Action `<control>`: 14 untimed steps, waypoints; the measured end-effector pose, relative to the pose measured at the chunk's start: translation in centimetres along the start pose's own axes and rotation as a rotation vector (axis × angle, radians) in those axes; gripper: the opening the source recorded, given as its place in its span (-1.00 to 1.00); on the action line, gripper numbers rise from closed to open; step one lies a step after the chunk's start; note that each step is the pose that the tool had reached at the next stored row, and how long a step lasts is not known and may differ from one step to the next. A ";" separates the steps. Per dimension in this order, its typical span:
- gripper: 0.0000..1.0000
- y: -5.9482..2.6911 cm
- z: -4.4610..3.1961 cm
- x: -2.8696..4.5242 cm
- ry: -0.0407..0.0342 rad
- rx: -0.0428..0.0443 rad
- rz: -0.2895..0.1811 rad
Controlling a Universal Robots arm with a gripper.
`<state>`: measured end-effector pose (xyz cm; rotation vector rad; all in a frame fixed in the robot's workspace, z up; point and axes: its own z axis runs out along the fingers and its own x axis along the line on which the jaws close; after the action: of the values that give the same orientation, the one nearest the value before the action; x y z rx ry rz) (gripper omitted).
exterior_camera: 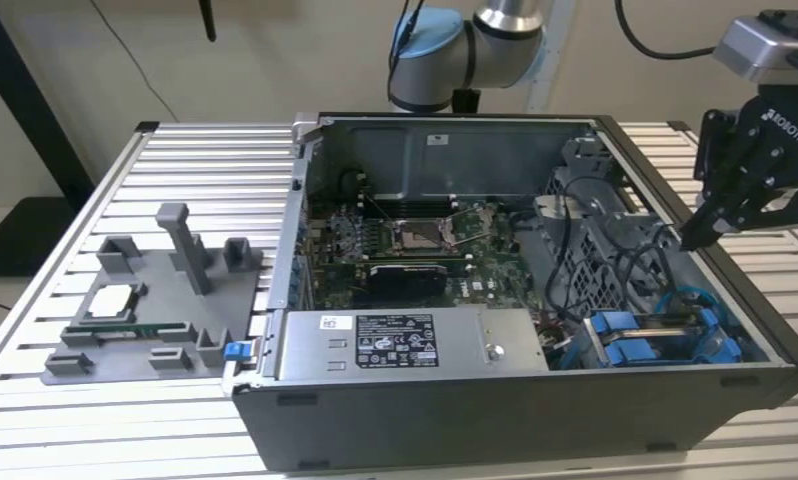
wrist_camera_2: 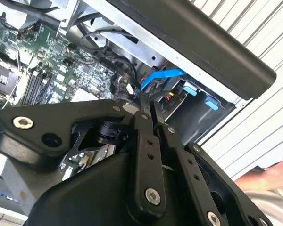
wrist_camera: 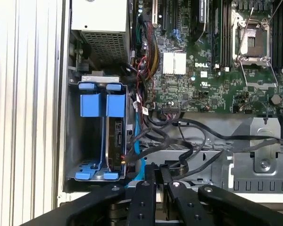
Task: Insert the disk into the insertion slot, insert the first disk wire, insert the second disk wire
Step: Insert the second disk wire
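My fingers [exterior_camera: 703, 238] are pressed together, gripping nothing, over the open computer case [exterior_camera: 506, 420]. The disk [wrist_camera: 114, 146] sits in the insertion slot [wrist_camera: 73, 141], at four o'clock from the motherboard [exterior_camera: 413, 245] in the exterior view.

1. The black two-fingered gripper [exterior_camera: 703, 238] is seen at the exterior view's right, hung from a grey wrist block [exterior_camera: 770, 45].
2. The gripper is pointed downward and tilted slightly toward the exterior view's left.
3. In both wrist views the two black fingers [wrist_camera_2: 146, 141] are pressed together at their tips, with no gap left between them [wrist_camera: 156, 172].
4. Nothing can be made out held between the fingertips.
5. The silver and light-blue arm joint [exterior_camera: 466, 45] is seen at the top of the exterior view.
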<state>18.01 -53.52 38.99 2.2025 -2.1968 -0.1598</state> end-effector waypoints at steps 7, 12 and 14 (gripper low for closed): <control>-1.00 1.27 0.07 0.56 0.0015 0.0078 -0.015; -1.00 2.45 0.19 1.05 0.0021 0.0149 -0.020; -1.00 2.90 0.28 1.21 0.0022 0.0167 -0.022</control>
<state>15.10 -54.73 38.92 2.2355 -2.1810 -0.1400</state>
